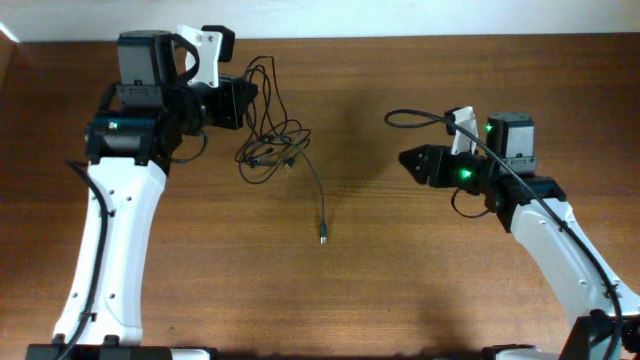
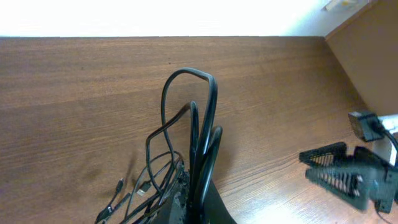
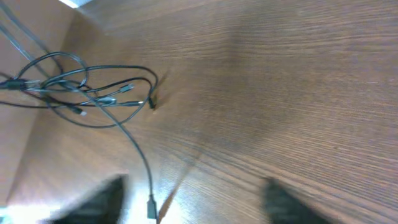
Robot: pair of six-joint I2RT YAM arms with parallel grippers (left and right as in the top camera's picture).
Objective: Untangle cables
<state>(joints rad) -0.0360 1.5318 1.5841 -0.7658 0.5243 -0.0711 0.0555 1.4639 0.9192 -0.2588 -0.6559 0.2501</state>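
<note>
Nearest to the left wrist camera, the fingers (image 2: 211, 215) of the left gripper (image 1: 248, 100) are seen pressed together, and the cables (image 1: 272, 148) are clamped between them. From this grip several black loops are raised upright, and the tallest one is bent over at its top. Lower and to the left of the grip, more strands with small connectors hang in the air.

From above, the left arm (image 1: 110, 230) is seen with its white link reaching from the near edge along the left side. Its wrist is turned to the right, so the gripper is pointed toward the middle of the far part of the table. The tangle is found just beside this gripper, on its right. One strand is led out of the tangle toward the near side. It ends in a free plug (image 1: 323, 239), which hangs alone above the wood, well apart from both grippers.

The fingers (image 3: 102, 200) of the right gripper (image 1: 408, 160) are shown only as two blurred dark shapes at the bottom of the right wrist view. They are spread wide apart, and nothing is held between them. The right arm (image 1: 560, 240) is stretched from the near right corner slantwise toward the middle. Its gripper is pointed to the left, toward the tangle, and is well apart from it. In that view the tangle is seen far off at the upper left.
</note>
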